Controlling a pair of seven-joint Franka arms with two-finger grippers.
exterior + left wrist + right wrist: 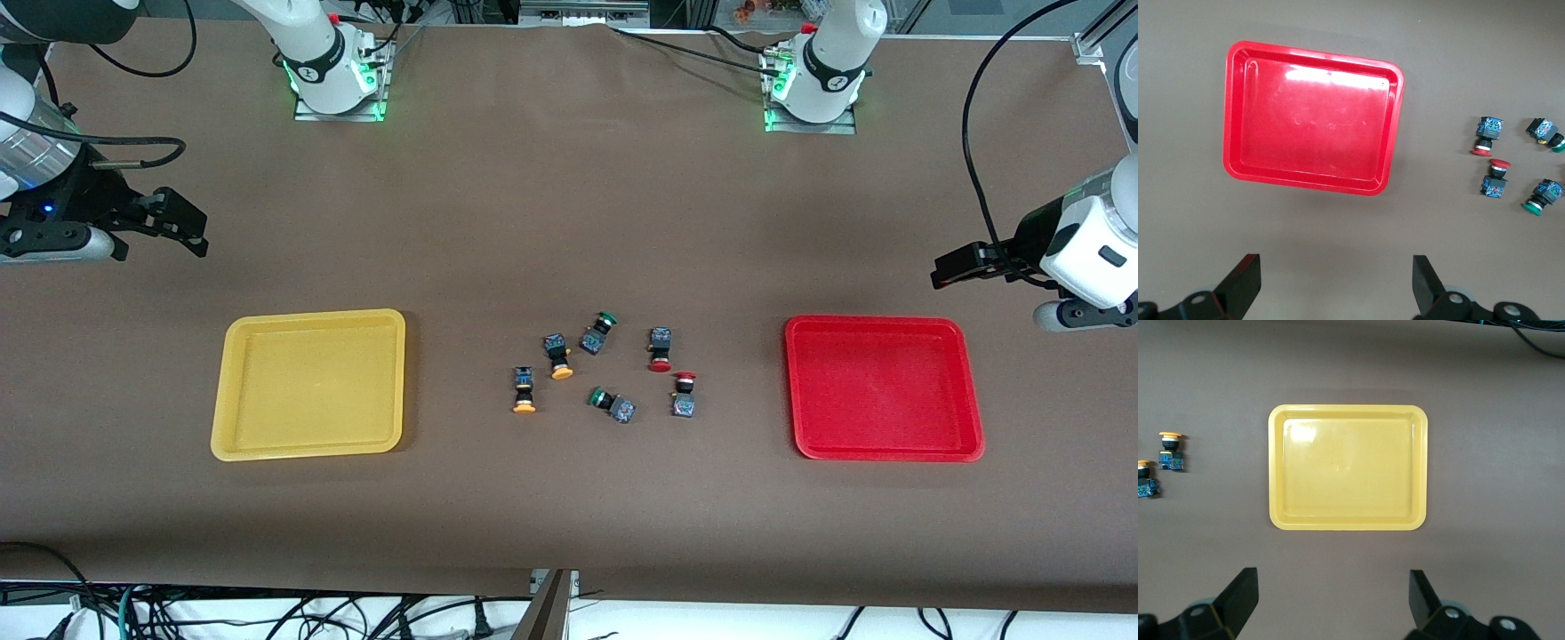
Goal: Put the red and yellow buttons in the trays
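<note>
Two red buttons (660, 348) (684, 394) and two yellow buttons (558, 356) (524, 391) lie on their sides in a cluster at mid-table, between the yellow tray (233, 391) and the red tray (969, 391). Both trays are empty. My left gripper (947, 271) is open and empty over bare table beside the red tray (1311, 117); its wrist view shows the red buttons (1486, 135) (1495, 179). My right gripper (182, 233) is open and empty over bare table beside the yellow tray (1348, 467); its wrist view shows the yellow buttons (1170, 450) (1146, 480).
Two green-capped switches (597, 333) (612, 404) lie among the cluster, between the yellow and the red buttons. They also show in the left wrist view (1545, 133) (1543, 197). The table is covered in brown cloth (569, 516). Cables hang below its near edge.
</note>
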